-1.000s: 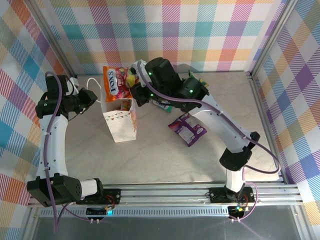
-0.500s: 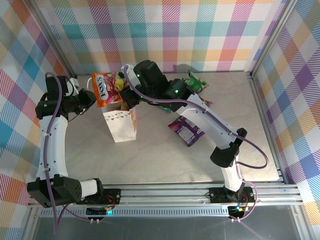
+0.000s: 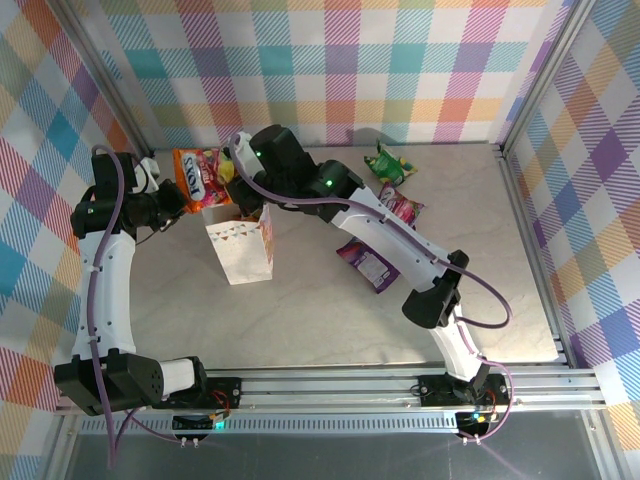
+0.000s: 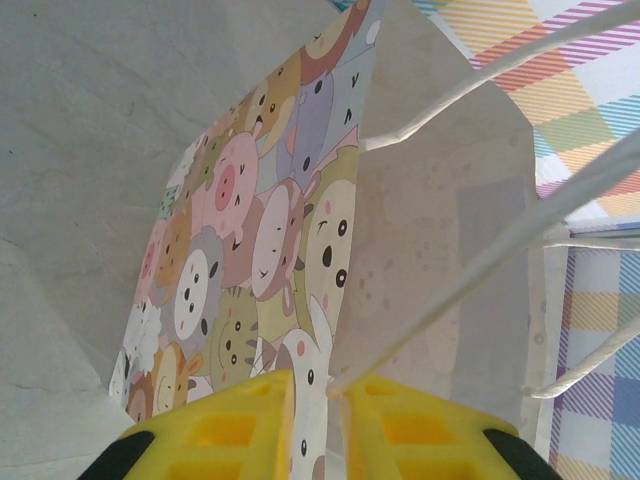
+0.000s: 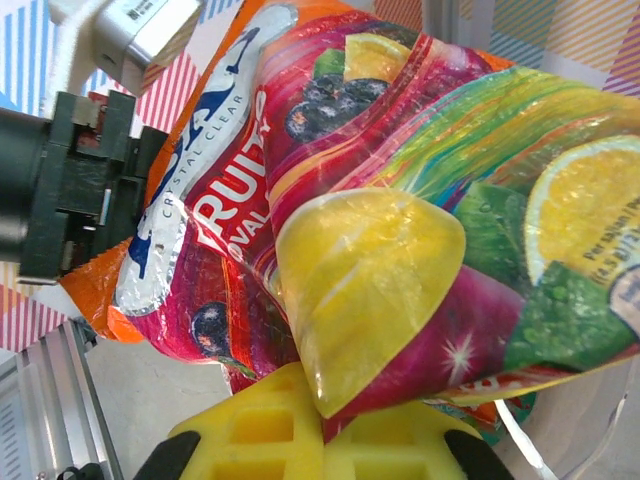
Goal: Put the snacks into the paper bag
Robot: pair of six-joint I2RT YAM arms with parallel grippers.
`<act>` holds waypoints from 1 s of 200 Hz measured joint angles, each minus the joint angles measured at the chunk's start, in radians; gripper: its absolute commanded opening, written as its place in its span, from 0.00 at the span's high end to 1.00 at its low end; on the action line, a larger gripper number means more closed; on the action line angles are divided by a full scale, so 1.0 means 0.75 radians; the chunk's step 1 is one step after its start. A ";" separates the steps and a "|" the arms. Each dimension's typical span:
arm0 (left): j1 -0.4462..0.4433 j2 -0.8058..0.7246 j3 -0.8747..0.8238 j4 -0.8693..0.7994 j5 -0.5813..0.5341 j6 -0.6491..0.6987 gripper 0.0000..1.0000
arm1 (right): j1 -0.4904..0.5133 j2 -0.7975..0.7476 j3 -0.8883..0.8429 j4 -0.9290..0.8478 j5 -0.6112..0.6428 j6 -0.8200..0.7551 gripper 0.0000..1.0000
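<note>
The white paper bag (image 3: 241, 250) stands upright left of the table's middle. My left gripper (image 3: 172, 205) is shut on the bag's left rim. In the left wrist view the animal-print wall (image 4: 250, 250) and a cord handle (image 4: 480, 260) run between the yellow jaws of that gripper (image 4: 318, 402). My right gripper (image 3: 226, 178) is shut on an orange-red FOX'S snack packet (image 3: 196, 175), which hangs over the bag's rear left rim, close to the left gripper. In the right wrist view that packet (image 5: 380, 200) is pinched at its lower edge by the right gripper (image 5: 325, 425).
A green packet (image 3: 390, 165) lies at the back of the table. A pink packet (image 3: 400, 207) and a purple one (image 3: 372, 262) lie right of the bag, under the right arm. The left arm's wrist (image 5: 70, 180) sits just beside the held packet.
My right arm has swung left with the FOX'S packet, from above the bag's back edge to over its rear left rim. The left arm and the bag have stayed put.
</note>
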 measured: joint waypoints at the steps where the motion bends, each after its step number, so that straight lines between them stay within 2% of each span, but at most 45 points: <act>1: 0.000 0.000 0.000 -0.001 0.000 0.000 0.80 | 0.000 0.000 0.000 -0.001 0.002 0.000 1.00; 127: 0.000 0.000 0.036 -0.067 -0.039 0.001 0.80 | 0.002 0.000 0.017 -0.155 0.362 -0.063 1.00; 200: 0.000 0.000 0.054 -0.073 -0.060 0.005 0.80 | 0.053 0.000 0.017 -0.185 0.555 -0.211 1.00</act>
